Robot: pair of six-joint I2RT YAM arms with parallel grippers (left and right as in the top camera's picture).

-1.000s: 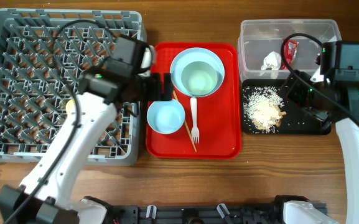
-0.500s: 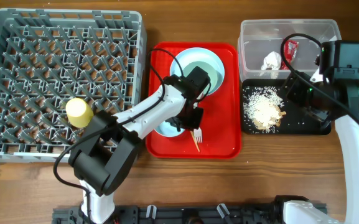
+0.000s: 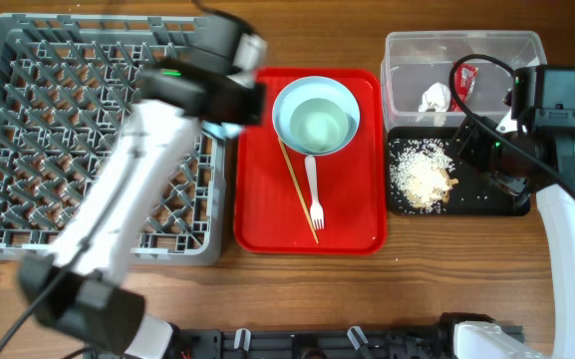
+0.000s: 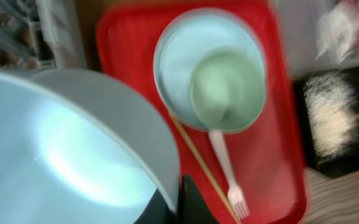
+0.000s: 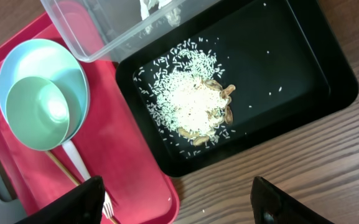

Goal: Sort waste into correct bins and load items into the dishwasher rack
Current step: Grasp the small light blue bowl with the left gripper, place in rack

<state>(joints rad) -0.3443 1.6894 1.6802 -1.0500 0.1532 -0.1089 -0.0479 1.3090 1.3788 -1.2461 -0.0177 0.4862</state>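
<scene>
My left gripper [image 4: 173, 208] is shut on the rim of a pale blue bowl [image 4: 73, 149], which fills the left of the left wrist view. Seen from overhead, that gripper [image 3: 235, 105] is blurred at the right edge of the grey dishwasher rack [image 3: 28, 120], and the arm hides the bowl. On the red tray [image 3: 352, 214] sits the blue plate [image 3: 289, 96] with a green-tinted bowl [image 3: 317, 127] in it. Below them lie the white fork [image 3: 313, 189] and the chopstick [image 3: 297, 191]. My right gripper [image 5: 179, 205] is open above the black tray [image 3: 496, 199] of rice crumbs [image 3: 422, 178].
The clear tub [image 3: 407, 60] at the back right holds the red wrapper [image 3: 464, 80] and the white tissue [image 3: 434, 97]. Bare wooden table shows in front of the rack and trays. The right arm [image 3: 566, 209] stands along the right edge.
My left gripper has shut on the small blue bowl, taken it off the red tray and swung up and left to the rack's edge. The right arm has not moved.
</scene>
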